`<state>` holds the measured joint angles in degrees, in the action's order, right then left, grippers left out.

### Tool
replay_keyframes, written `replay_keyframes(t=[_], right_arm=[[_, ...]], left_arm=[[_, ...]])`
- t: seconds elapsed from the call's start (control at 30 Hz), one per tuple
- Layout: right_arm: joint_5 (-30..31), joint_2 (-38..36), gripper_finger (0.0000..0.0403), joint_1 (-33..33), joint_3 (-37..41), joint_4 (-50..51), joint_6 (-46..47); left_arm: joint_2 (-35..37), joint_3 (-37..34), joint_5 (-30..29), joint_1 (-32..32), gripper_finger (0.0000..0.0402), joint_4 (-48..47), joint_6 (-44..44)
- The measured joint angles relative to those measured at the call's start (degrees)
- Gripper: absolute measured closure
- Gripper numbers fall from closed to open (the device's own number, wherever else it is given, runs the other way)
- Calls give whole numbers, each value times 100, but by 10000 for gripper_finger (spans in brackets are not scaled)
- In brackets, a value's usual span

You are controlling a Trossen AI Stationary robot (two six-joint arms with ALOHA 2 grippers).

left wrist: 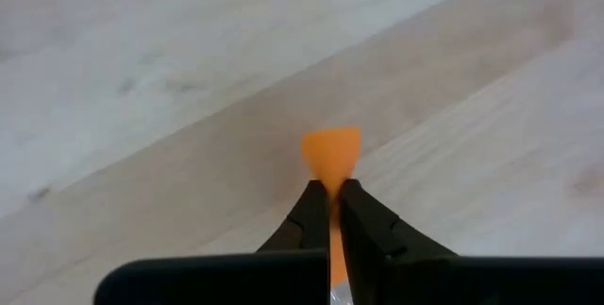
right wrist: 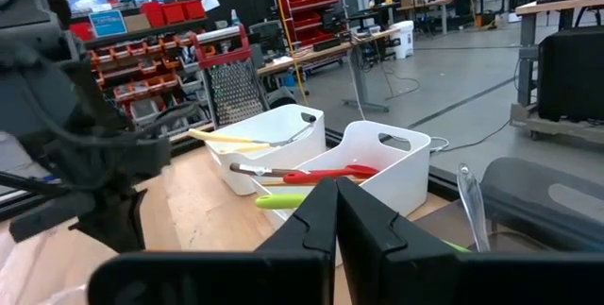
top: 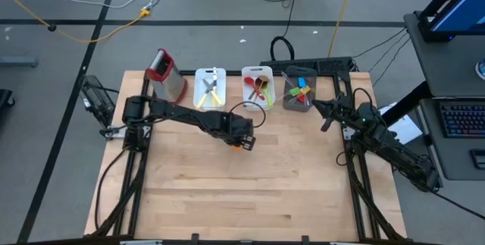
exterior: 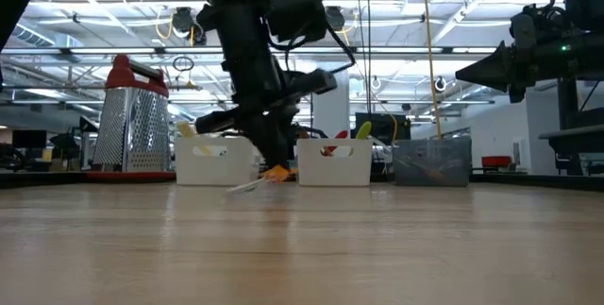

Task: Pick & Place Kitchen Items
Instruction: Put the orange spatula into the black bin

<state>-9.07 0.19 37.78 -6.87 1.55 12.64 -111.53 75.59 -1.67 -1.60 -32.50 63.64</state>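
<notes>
My left gripper (top: 241,140) hangs over the middle of the table, a little in front of the bins, shut on an orange spatula (left wrist: 330,154). In the left wrist view its orange blade shows just past the fingertips. In the low view a pale handle (exterior: 243,187) slants out below the gripper (exterior: 274,165). Other kitchen items lie in two white bins (top: 211,87) (top: 258,86) and in a grey bin (top: 298,92) at the far edge. My right gripper (top: 326,124) waits shut at the table's right edge, raised and holding nothing. My left gripper pinches the spatula's orange neck (left wrist: 332,190), right behind the blade, between its two fingers. The fingers come steeply from above. The blade sticks out beyond the fingertips. The pale handle end (exterior: 236,189) slants down close to the table; I cannot tell whether it touches.
A metal box grater with a red top (top: 167,74) stands at the far left, beside the bins. The bins form a row along the far edge. Bare wood (top: 242,192) stretches from the gripper to the near edge.
</notes>
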Motion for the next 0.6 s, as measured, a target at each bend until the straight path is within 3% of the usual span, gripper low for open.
replay_keyframes(t=[0.17,0.3,0.47,0.6], right_arm=[[-16,0,403,0,0,16,67],[-253,0,403,0,0,9,805],[-1235,91,403,-2,0,25,1415],[-1982,252,395,-2,-2,-8,1669]], left_arm=[[79,2,233,-170,401,534,-17],[79,3,490,-269,401,1494,3],[82,4,559,-351,401,2931,202],[84,4,291,-423,401,3978,443]])
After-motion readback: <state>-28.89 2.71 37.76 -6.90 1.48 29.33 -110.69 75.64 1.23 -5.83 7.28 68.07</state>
